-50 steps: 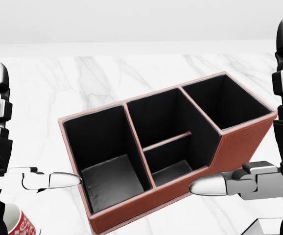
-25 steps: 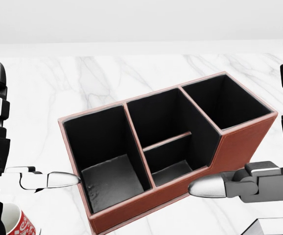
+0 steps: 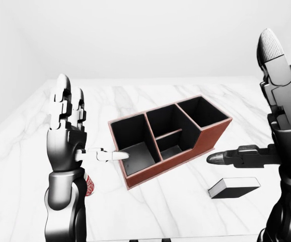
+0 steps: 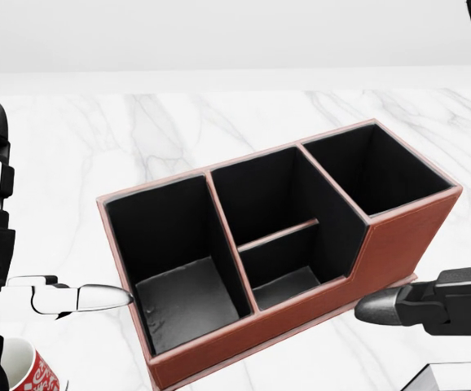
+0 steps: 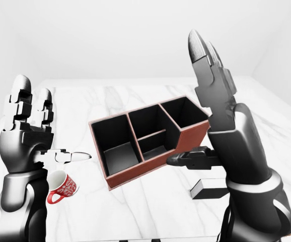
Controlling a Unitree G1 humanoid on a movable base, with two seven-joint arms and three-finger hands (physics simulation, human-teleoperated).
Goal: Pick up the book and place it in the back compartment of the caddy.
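Note:
The brown caddy [image 3: 206, 139] with black compartments stands on the white marble table, its long side slanting up to the right; all its compartments show bare black floors. The book [image 3: 233, 187], dark-covered with white page edges, stands upright on the table below the caddy's right end. My right hand [image 3: 241, 101] is open, fingers pointing up, its thumb [image 4: 382, 307] level just beside the caddy's lower right wall and above the book. My left hand [image 3: 92, 123] is also open, held upright left of the caddy, its thumb pointing at the caddy's left end. Neither hand holds anything.
A red-and-white mug [image 5: 62, 186] stands on the table under my left hand, left of the caddy. The marble table [image 3: 160, 212] stretches away beyond the caddy to a plain white wall. The table's near edge runs along the bottom of the eye views.
In the head view my right hand has slid to the right, its thumb drawing away from the caddy's lower wall and its fingers nearly out of view. The left hand barely moved. The caddy stayed put.

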